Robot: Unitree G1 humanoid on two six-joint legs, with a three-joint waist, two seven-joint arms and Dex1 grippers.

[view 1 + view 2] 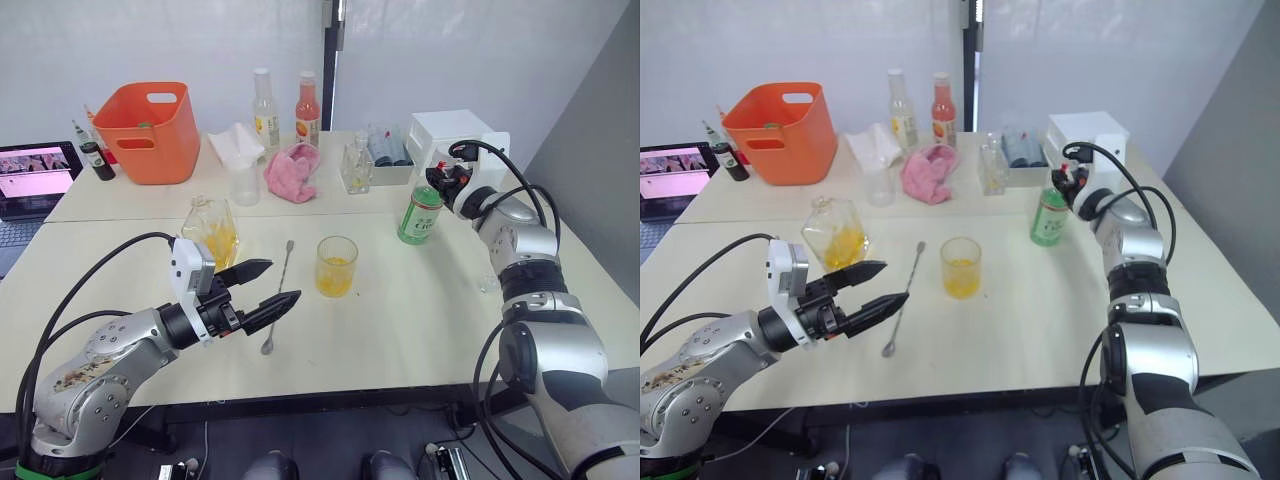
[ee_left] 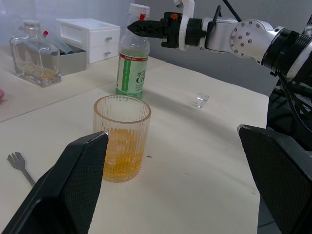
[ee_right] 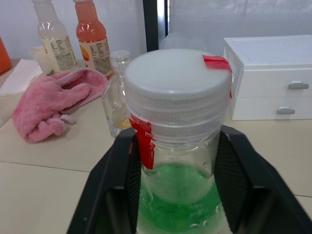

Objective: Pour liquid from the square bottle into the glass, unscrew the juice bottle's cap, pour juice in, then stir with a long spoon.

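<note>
The glass [image 1: 336, 268] stands mid-table with a little orange-yellow liquid in it. The long spoon [image 1: 279, 295] lies to its left. Behind the spoon is the square bottle [image 1: 210, 228], holding orange-yellow liquid. My left gripper [image 1: 284, 281] hovers open over the spoon, empty, its fingers pointing at the glass [image 2: 122, 144]. The juice bottle [image 1: 421, 215] of green juice [image 3: 178, 195] stands upright at the right. My right gripper [image 1: 437, 182] is at its top, with fingers [image 3: 112, 190] on either side of the neck, closing below the white cap [image 3: 176, 90].
At the back stand an orange basket [image 1: 150, 130], two tall slim bottles [image 1: 265, 108], a pink cloth [image 1: 292, 170], a frosted cup [image 1: 243, 185], a faceted bottle [image 1: 357, 165] and a white drawer box [image 1: 455, 135]. A laptop [image 1: 30, 180] sits far left. A small clear object [image 2: 201, 100] lies right of the juice bottle.
</note>
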